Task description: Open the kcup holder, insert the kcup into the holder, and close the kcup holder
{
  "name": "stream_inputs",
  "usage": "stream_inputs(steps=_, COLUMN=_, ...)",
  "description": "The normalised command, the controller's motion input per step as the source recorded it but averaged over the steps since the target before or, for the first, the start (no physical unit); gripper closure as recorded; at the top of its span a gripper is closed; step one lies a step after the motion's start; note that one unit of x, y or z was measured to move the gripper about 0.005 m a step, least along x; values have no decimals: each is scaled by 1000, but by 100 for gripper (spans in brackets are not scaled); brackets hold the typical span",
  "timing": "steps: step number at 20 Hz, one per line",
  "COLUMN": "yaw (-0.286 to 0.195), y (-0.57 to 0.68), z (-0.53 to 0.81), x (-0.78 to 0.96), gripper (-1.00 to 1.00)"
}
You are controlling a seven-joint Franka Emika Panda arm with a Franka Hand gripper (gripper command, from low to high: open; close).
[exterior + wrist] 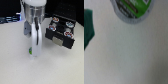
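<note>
No text could be read anywhere. The kcup [132, 8] lid bore white marks. They were too blurred to make out.

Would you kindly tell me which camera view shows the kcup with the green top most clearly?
The wrist view: the kcup fills a good part of the frame, its green top and pale rim plain, though partly cut off by the frame edge. In the exterior view the kcup is only a small green speck below the gripper.
</note>
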Motion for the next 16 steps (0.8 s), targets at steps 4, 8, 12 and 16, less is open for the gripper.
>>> stream_inputs(steps=4, yaw=-253, y=-188, z=-320, x=80, gripper=-100)
stream_inputs(steps=8, yaw=-242, y=-180, z=-301, x=119, gripper=-100)
stream_inputs(steps=12, yaw=-226, y=-114, z=-214, x=18, gripper=-100)
stream_inputs(steps=16, yaw=-184, y=-23, z=-45, x=-37, gripper=100)
